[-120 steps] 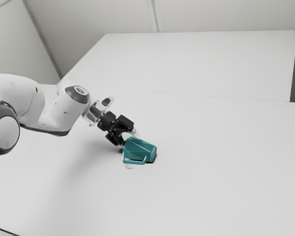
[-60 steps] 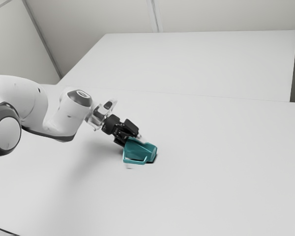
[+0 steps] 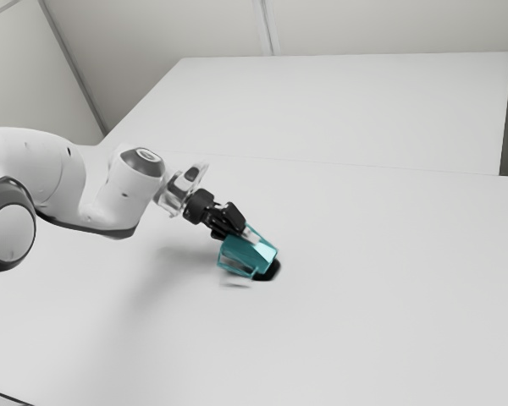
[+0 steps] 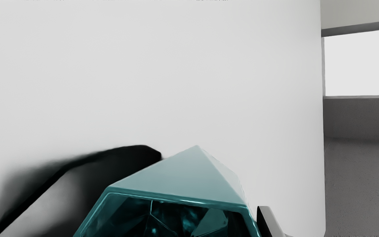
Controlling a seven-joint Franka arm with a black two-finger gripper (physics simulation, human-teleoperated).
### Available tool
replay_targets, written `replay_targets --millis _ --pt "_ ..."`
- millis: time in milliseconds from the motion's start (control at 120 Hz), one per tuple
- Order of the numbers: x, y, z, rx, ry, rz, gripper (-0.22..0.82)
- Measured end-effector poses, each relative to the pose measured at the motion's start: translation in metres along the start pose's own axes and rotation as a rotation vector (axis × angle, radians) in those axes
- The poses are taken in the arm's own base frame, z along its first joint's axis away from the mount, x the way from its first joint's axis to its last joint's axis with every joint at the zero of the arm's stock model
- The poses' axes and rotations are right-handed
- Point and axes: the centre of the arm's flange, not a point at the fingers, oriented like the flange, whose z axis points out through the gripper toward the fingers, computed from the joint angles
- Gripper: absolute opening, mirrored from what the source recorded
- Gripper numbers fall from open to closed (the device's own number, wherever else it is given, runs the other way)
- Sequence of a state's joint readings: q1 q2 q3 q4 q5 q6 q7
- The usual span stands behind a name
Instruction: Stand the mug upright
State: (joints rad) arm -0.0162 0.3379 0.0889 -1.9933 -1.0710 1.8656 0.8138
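Mug (image 3: 252,254) had just moved. Over the last 1.0 s the gripper (image 3: 245,235) went from spread around the rim to drawn in tight, and the mug shifted a little toward the exterior view's right, its rim lifting. Its dark shadow (image 3: 270,271) had opened out under the base end, so I read that as at least a partial lift. Couldn't tell if any edge still touched the table (image 3: 364,288).

Pincer was closed down to about the wall's thickness, holding the mug by its wall near the rim — 1 finger (image 4: 271,223) sat outside, and the dark patch just inside looked like the other.

Not upright: mug was steeply tipped, mouth toward the hand, handle (image 3: 239,273) on the low side. The grip looked usable, but the job still needed the base swung under and set flat before letting go. Main risk: pivoting in that thin wall pinch.
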Motion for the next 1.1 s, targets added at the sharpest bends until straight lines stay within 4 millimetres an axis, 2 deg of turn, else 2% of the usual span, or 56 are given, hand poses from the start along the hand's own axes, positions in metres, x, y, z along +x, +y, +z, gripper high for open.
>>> replay_targets --millis 167,375,517,675,1100 --pt "0.002 0.009 -0.004 0.001 0.008 0.026 -0.14" --pt "0.005 0.046 -0.017 0.024 0.025 0.1 -0.14" --pt "0.002 0.067 -0.033 0.122 -0.021 0.16 -0.14" --pt "-0.002 0.075 -0.044 0.254 -0.103 0.195 -0.15" --pt "0.0 0.092 -0.045 0.542 -0.236 0.269 -0.17"
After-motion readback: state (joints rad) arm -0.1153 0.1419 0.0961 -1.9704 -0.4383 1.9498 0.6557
